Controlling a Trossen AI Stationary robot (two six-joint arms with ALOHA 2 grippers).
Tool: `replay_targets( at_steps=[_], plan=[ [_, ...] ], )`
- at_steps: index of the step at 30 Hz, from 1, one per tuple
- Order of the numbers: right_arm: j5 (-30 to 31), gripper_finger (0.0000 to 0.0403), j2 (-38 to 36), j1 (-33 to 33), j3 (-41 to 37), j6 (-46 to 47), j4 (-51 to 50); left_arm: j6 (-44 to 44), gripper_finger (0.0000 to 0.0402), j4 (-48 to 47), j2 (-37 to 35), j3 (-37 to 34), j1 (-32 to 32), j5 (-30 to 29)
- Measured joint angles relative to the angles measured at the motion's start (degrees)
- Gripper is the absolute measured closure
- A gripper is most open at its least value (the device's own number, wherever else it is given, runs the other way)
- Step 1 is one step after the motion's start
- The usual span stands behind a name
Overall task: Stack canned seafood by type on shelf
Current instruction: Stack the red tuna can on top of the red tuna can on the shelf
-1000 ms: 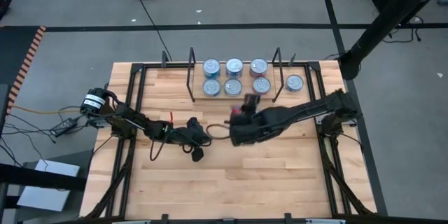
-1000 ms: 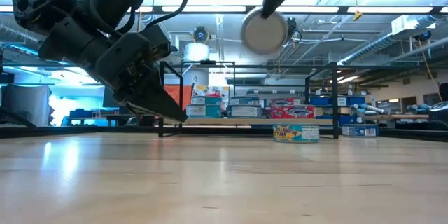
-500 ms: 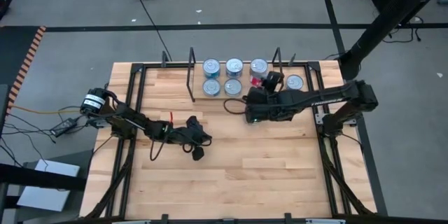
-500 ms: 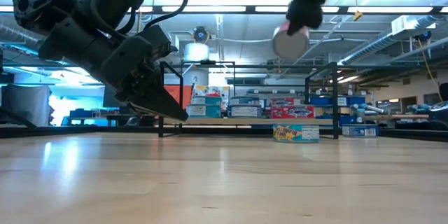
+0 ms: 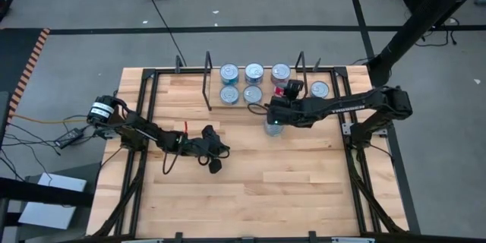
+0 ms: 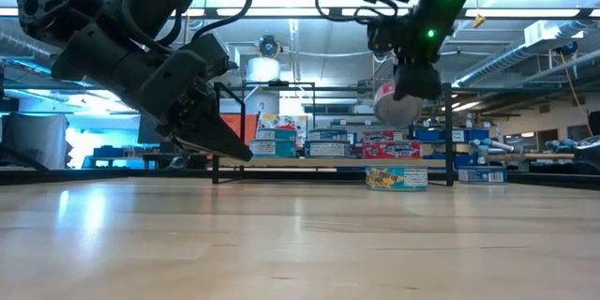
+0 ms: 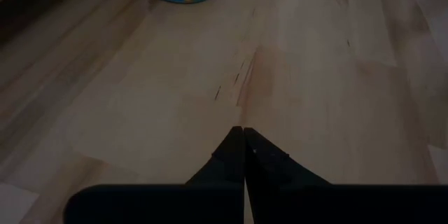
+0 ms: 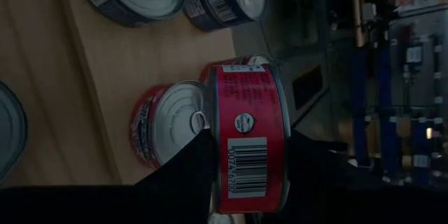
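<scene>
My right gripper point(image 6: 405, 89) is shut on a red-labelled tin point(image 8: 248, 133) in the air, just in front of the shelf point(image 5: 216, 83). The shelf lies between two black wire uprights and holds several tins standing on the board: blue ones point(image 5: 229, 71), and red ones point(image 8: 168, 122) at the right end. One blue and yellow tuna tin point(image 6: 397, 178) stands on the table below the held tin. My left gripper point(image 5: 215, 165) hangs shut and empty over the table's middle left. My right gripper pinches the red tin across its two flat ends, one finger point(image 8: 185, 164) on each, so the barcoded side wall point(image 8: 248, 164) faces the wrist camera. The wrist is rolled onto its side. The tin is lifted clear and slightly tilted point(image 6: 398, 103).
Another tin point(image 5: 320, 89) stands outside the right upright point(image 5: 301, 72). A black frame point(image 5: 152, 83) edges the table. Bare board stretches across the near half point(image 5: 288, 190). My right arm point(image 5: 349, 106) reaches in from the right edge.
My right gripper has carried the red tin toward the far edge and the shelf and come down with it. The wrist has rolled: the tin's round face showed toward the near edge before, and still does, now tilted downward.
</scene>
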Motion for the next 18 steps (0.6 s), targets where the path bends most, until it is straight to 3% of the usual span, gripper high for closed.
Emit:
replay_targets(
  at_steps=[18],
  plan=[
    [-2.4, 0.0253, 0.1, -4.8, -3.2, -6.2, 7.2, 0.0, 0.0398, 0.0, 0.0, 0.0, 0.0, -0.1]
  ],
)
